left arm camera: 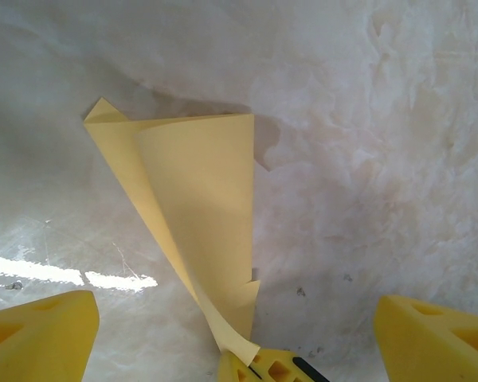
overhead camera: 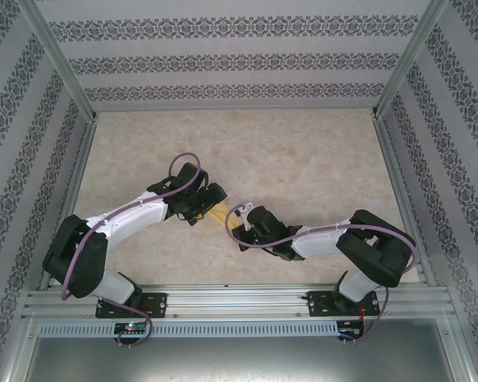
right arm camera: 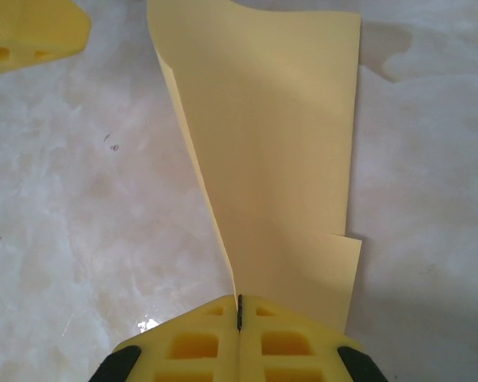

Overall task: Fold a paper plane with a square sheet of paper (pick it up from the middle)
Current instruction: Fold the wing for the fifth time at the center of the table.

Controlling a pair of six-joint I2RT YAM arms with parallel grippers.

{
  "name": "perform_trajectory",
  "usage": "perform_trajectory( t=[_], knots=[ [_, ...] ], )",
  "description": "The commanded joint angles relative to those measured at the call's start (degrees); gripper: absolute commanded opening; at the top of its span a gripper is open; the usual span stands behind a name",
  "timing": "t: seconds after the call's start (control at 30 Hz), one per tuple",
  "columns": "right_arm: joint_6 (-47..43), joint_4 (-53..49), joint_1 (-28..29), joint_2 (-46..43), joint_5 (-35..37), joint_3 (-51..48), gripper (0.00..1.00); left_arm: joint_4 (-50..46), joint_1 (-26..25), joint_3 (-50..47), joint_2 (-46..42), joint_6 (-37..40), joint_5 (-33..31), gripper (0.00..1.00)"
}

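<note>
Right gripper [right arm camera: 239, 309] clenches the narrow end of the plane [right arm camera: 279, 143], as I watch from the wrist camera. The folded yellow paper widens away from the pinch, over the marbled table [right arm camera: 56, 207] between the two arms. Left gripper [left arm camera: 237, 330] is released, its fingers [left arm camera: 40, 338] spread wide either side of that pinched end.

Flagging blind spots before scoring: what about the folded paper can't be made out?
Top external: folded paper mostly hidden under the left arm and right arm.
Left wrist: its lower tip hidden behind the right claw.
Right wrist: its far end partly cut off by the top edge.
</note>
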Motion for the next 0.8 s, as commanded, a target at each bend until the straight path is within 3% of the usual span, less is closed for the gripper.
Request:
perform_trajectory(
  t=[0.0, 0.47, 0.57, 0.77],
  knots=[
    [-3.0, -0.9, 1.0, -0.1, 2.8, 1.8, 0.00, -3.6, 0.4, 2.9, 0.2, -0.4, 0.4, 0.90],
    [-5.7, 1.2, 2.7, 1.0, 4.1, 2.3, 0.02, -1.9, 0.5, 1.5, 4.0, -3.6, 2.1, 0.84],
    [-7.0, 2.2, 3.4, 1.7, 4.6, 2.5, 0.02, -1.7, 0.5, 2.6, 6.0, -3.8, 3.1, 0.77],
    [-10.0, 4.7, 4.6, 2.6, 6.4, 2.2, 0.03, -1.3, 0.5, 2.2, 7.8, -5.6, 3.5, 0.51]
  ],
)
